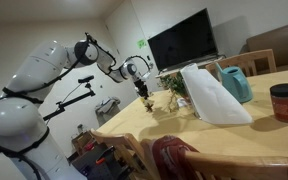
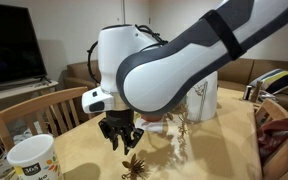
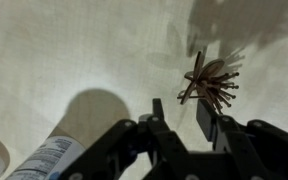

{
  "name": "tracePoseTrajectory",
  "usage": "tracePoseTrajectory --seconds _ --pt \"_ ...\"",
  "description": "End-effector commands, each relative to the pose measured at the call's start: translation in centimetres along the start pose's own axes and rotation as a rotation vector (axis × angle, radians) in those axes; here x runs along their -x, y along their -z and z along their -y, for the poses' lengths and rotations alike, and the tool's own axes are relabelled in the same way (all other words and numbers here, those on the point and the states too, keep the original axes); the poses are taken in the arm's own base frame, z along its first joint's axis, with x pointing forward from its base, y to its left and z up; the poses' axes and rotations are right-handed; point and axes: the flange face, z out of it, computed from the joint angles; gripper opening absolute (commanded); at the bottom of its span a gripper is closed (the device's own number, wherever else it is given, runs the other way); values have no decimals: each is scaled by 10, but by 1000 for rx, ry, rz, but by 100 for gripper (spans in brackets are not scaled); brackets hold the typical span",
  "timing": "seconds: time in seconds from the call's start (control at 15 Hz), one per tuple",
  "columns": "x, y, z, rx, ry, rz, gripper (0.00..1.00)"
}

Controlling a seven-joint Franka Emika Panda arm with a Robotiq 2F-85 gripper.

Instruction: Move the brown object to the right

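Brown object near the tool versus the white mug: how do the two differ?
The brown object is a spiky star of thin sticks; the mug is a smooth, white cylinder with print. The brown object is far smaller than the mug. The brown object lies flat close below the tool; the mug stands upright, farther off. Both rest on the yellow tablecloth, and the tool holds neither.

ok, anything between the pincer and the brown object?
Nothing visible. In the wrist view only bare table lies between the open pincer and the brown object; the mug sits off to the other side.
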Motion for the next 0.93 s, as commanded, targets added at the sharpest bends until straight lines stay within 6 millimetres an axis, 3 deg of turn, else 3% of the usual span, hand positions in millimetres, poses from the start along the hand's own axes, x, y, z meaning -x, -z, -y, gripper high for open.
tracePoseTrajectory --seconds 0.0,0.13,0.33,0.4,0.87 --pt "-4 -6 -4 -16 8 1 42" --pt "-7 -11 -3 -22 10 -1 51" --pt "-6 -14 -3 -25 8 -1 49" --pt "-6 -14 -3 -27 7 -1 44" --pt "-3 -19 -4 -36 3 0 48"
